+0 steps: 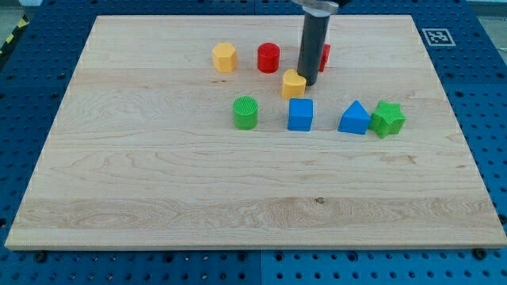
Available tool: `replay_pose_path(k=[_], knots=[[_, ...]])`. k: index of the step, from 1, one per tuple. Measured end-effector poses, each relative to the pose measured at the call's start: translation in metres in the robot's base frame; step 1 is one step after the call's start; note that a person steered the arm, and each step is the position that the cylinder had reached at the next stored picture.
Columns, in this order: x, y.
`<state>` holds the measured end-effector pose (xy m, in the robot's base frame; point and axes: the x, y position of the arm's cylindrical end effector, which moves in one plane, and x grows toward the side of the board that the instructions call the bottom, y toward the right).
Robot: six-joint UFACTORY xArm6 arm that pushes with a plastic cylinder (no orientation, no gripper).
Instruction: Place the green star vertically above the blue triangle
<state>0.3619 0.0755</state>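
Note:
The green star (387,118) lies on the wooden board at the view's right, touching the right side of the blue triangle (355,118). My tip (307,83) is up and to the left of both, right beside the yellow heart block (293,82), on its right side. The rod hides most of a red block (325,55) behind it. My tip is well apart from the star and the triangle.
A blue cube (300,114) sits left of the triangle, and a green cylinder (245,112) further left. A yellow hexagon block (224,57) and a red cylinder (268,57) stand near the view's top. The board's right edge (455,119) is beyond the star.

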Motion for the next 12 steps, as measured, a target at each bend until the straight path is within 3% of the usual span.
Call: replay_pose_path(k=[2, 5, 6, 7, 8, 9, 10, 12], knots=[[0.001, 0.06], [0.092, 0.128], [0.096, 0.167], [0.128, 0.217], [0.18, 0.178], [0.183, 0.104], [0.189, 0.114], [0.161, 0.144]])
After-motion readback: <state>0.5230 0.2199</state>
